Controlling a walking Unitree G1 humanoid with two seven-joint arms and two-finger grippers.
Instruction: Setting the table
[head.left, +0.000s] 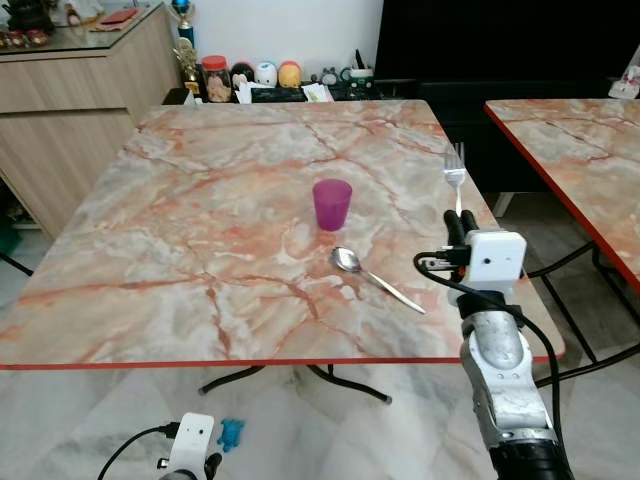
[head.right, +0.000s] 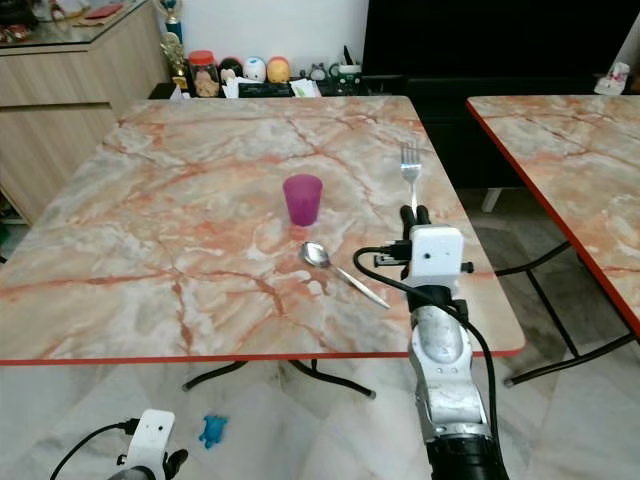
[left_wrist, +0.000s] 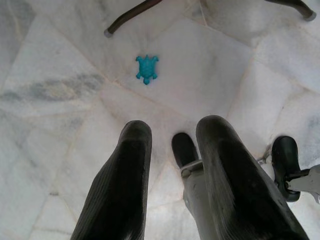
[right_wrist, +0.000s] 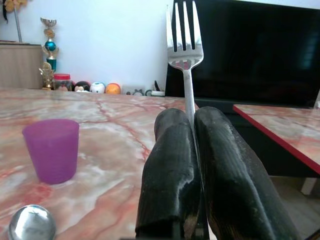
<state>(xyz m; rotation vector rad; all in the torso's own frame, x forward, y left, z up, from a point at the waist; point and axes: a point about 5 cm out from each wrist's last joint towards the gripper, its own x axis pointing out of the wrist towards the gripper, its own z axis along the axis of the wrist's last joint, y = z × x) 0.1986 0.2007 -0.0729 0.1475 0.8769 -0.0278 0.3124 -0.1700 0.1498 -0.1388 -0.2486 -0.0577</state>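
A silver fork (head.left: 455, 170) is held over the right side of the marble table (head.left: 200, 250), tines pointing away from me; my right gripper (head.left: 460, 222) is shut on its handle, seen up close as the fork (right_wrist: 185, 55) rising from between the fingers (right_wrist: 220, 165). A purple cup (head.left: 332, 204) stands upright near the table's middle. A silver spoon (head.left: 372, 276) lies just in front of it, bowl toward the cup. My left gripper (left_wrist: 172, 145) hangs well above the floor with its fingers apart and nothing between them.
A second marble table (head.left: 570, 150) stands to the right with a gap between. A wooden sideboard (head.left: 70, 110) is at the far left, jars and trinkets (head.left: 250, 80) line a shelf behind the table. A small blue turtle toy (left_wrist: 146, 68) lies on the floor.
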